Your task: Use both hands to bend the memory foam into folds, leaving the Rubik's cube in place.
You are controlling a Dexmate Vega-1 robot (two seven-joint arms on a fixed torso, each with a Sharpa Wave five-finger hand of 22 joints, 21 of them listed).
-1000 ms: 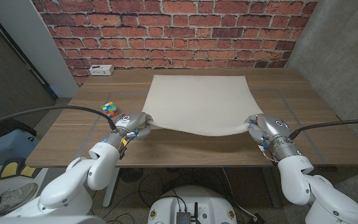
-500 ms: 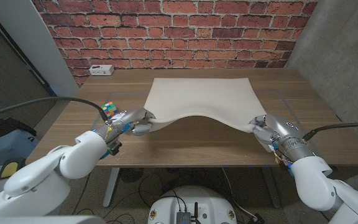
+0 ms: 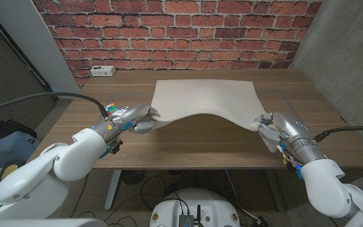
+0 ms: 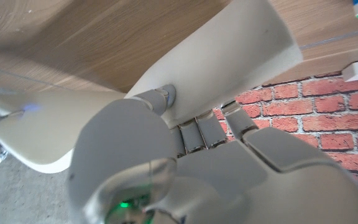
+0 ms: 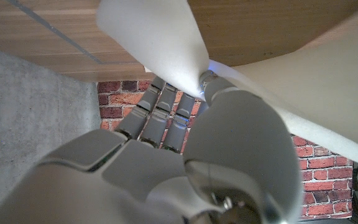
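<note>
Cream memory-foam sheet (image 3: 203,101), near corners pinched in left hand (image 3: 134,118) and right hand (image 3: 273,126) fingers: slip risk; left wrist could nudge multicoloured Rubik's cube (image 3: 110,108).

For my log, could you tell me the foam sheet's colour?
The memory foam is plain cream, best in the head view.

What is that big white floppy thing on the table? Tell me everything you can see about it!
It is the memory foam, a wide cream sheet that looks soft and smooth. Its far part lies flat on the wooden table, reaching toward the brick wall. Its near edge is raised and bowed, humped in the middle. The left hand grips the near left corner and the right hand grips the near right corner. The wrist views show the corners pinched between thumb and fingers.
</note>
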